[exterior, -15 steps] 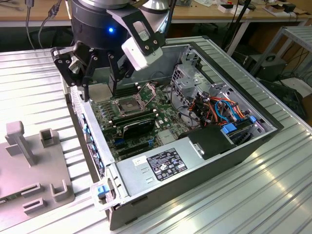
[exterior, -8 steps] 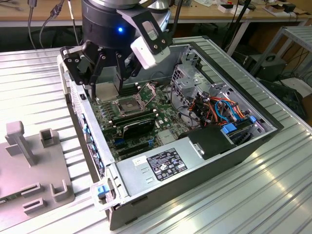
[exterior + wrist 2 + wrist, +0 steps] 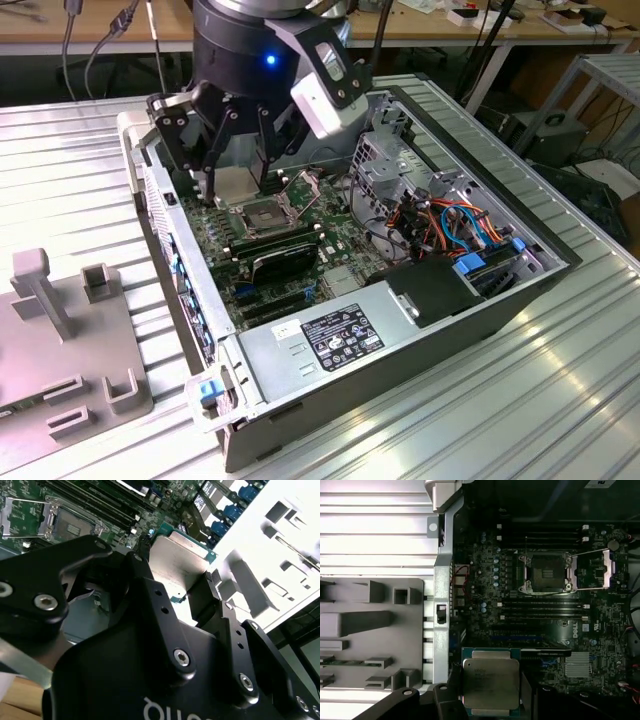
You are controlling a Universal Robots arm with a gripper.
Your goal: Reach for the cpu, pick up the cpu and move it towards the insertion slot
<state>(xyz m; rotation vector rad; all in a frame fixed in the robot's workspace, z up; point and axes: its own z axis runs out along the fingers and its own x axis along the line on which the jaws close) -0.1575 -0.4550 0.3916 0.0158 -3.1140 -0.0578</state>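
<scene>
Open PC case (image 3: 560, 262) lies flat on a ribbed metal table (image 3: 560, 400), side panel off so the board (image 3: 300, 262) faces up and can be reached from above. Grey fixture (image 3: 60, 340) of posts and pockets sits on the table off the case's edge at the exterior view's left (likely a parts holder; no chip seen in it now).

Arm's gripper (image 3: 232, 182) hangs over the case's far corner, above the board. Fingers point down, so the held part stays face-flat and parallel to the board.

Drive cage (image 3: 400, 160) and a tangle of orange and blue cables (image 3: 450, 225) fill the case's side at the exterior view's right, well apart from the gripper.

Slot (image 3: 262, 215): silver frame swung open, dark centre bare, lever out, ready to receive. It lies near the middle of the board, just beside and below the fingers in the exterior view.

CPU (image 3: 491, 682): clamped between the gripper's fingers (image 3: 150, 587), metal face toward the first wrist camera, green edge visible. It is lifted clear of the board, not yet over the slot (image 3: 545, 572); the long memory slots (image 3: 542, 611) lie between them in that view. Judgement: pick done, carry under way.
</scene>
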